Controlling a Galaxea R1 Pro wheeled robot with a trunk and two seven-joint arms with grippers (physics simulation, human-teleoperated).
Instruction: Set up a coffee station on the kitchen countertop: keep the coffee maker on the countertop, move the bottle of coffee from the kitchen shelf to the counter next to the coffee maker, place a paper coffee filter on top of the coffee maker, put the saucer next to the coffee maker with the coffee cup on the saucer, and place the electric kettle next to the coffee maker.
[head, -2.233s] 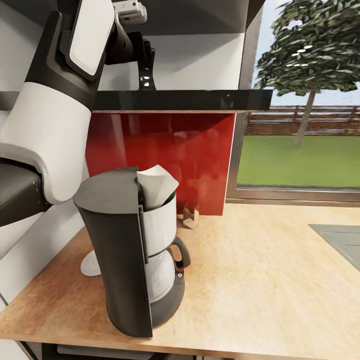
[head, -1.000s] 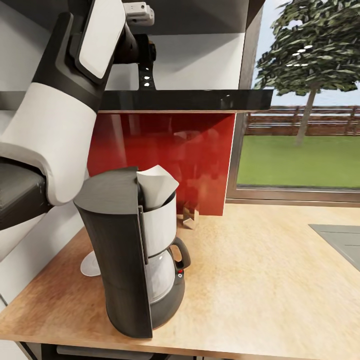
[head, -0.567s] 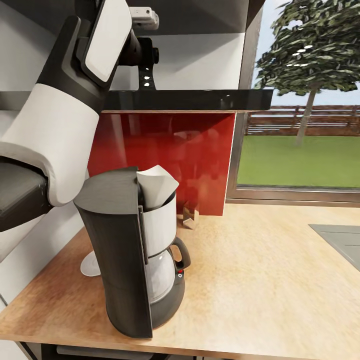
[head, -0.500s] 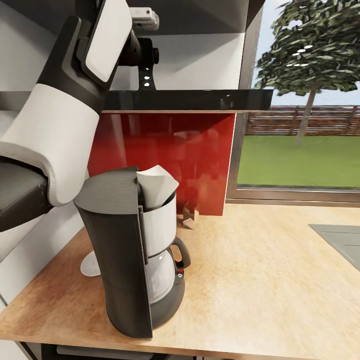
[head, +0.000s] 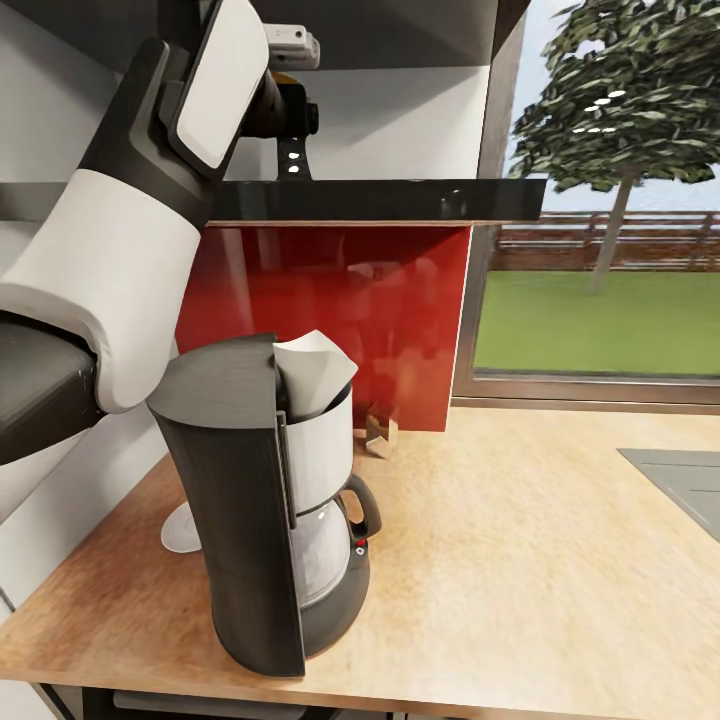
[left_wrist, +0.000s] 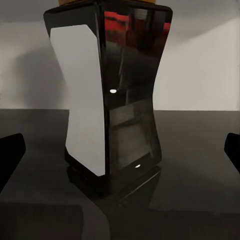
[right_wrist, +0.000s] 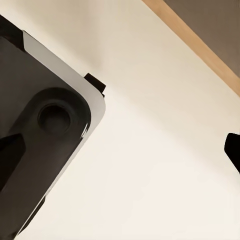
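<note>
The bottle of coffee (left_wrist: 112, 95), dark with a white label and a gold cap, stands on the glossy black kitchen shelf (head: 400, 199). My left gripper (left_wrist: 120, 152) is open with one fingertip on each side of the bottle, apart from it. In the head view my left arm reaches up to the shelf, and one black finger (head: 292, 145) shows above it. The coffee maker (head: 262, 500) stands on the kitchen countertop (head: 520, 560). Behind it lies the white saucer (head: 180, 530). The paper coffee filter (head: 379, 436) sits in the top of the coffee maker. My right gripper (right_wrist: 120, 150) is open and holds nothing.
A red backsplash panel (head: 330, 300) runs under the shelf, and a window (head: 600, 250) is to its right. A grey inset (head: 675, 480) sits in the countertop at the far right. The right wrist view looks at a pale surface and a dark rounded body (right_wrist: 40, 140).
My left arm has edged to the right along the shelf. A sliver of the bottle's gold cap now shows beside the wrist. The camera and the things on the counter have not moved.
</note>
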